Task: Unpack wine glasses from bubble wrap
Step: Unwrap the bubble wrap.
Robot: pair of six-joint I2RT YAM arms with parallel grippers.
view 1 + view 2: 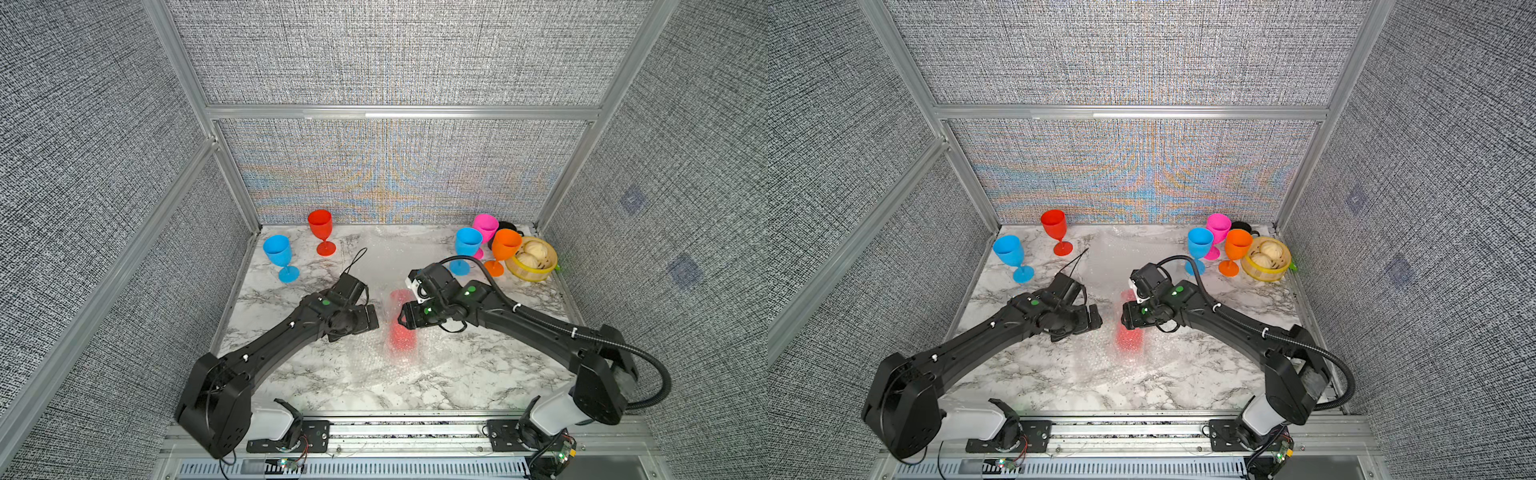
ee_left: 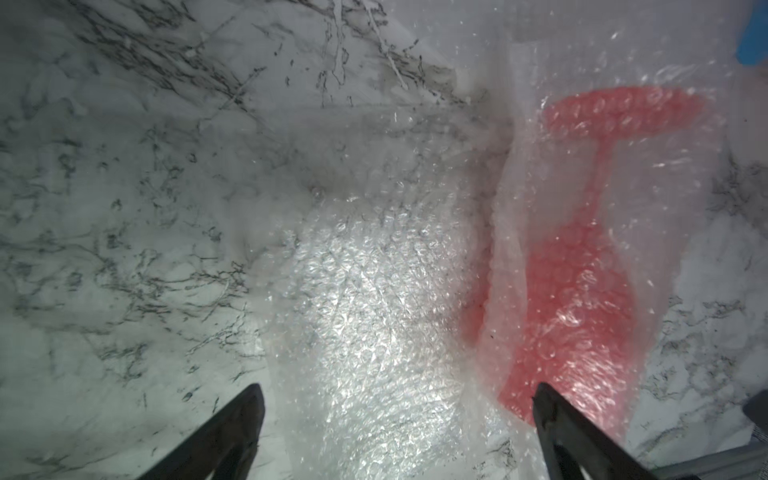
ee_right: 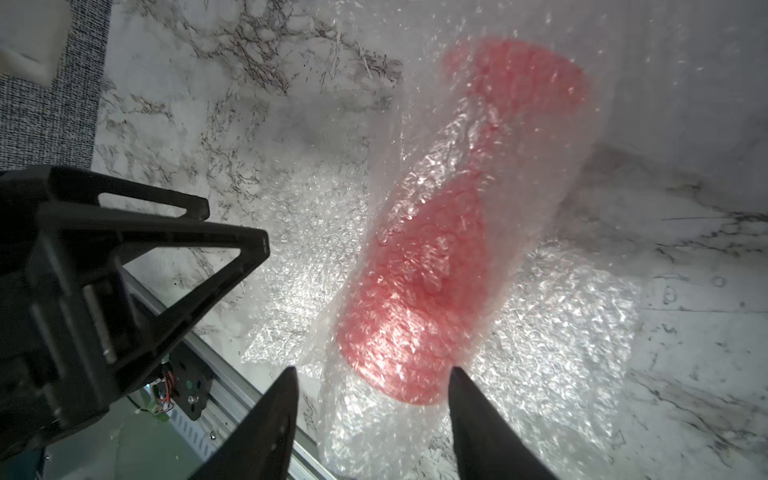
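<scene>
Right gripper [image 3: 372, 374]: parted at the jaws, clasping nothing, poised over the bowl end of the wrapped red glass [image 3: 415, 311]; contact with the film not discernible. Left gripper [image 2: 397, 388]: spread wide, empty, hovering just beside the same bundle over a flattened flap of bubble wrap [image 2: 374, 311]. Wrapped red glass, in both top views [image 1: 402, 332] [image 1: 1129, 336]: lying on its side mid-table between the two grippers, bowl seemingly toward the front edge, foot toward the back, loosely sleeved in clear film rather than tightly bound. Handling, as judged: goblet light, rigid, opaque plastic, unlikely to break yet apt to roll on its round bowl; film soft, springy, slick, prone to slipping from a shallow pinch. Best purchase: the loose flap edge alongside the bowl for peeling, with stem or bowl pinned through the film by the other gripper. Farther back, already bare and upright: blue glass [image 1: 277, 249] and red glass [image 1: 321, 226] at the far left; second blue glass [image 1: 468, 243], pink glass [image 1: 485, 224] and orange glass [image 1: 506, 245] clustered at the far right, just beside the steamer of buns [image 1: 534, 276] and black mug [image 1: 506, 225]. Spare sheet of wrap [image 1: 386, 253] flat between the groups.
</scene>
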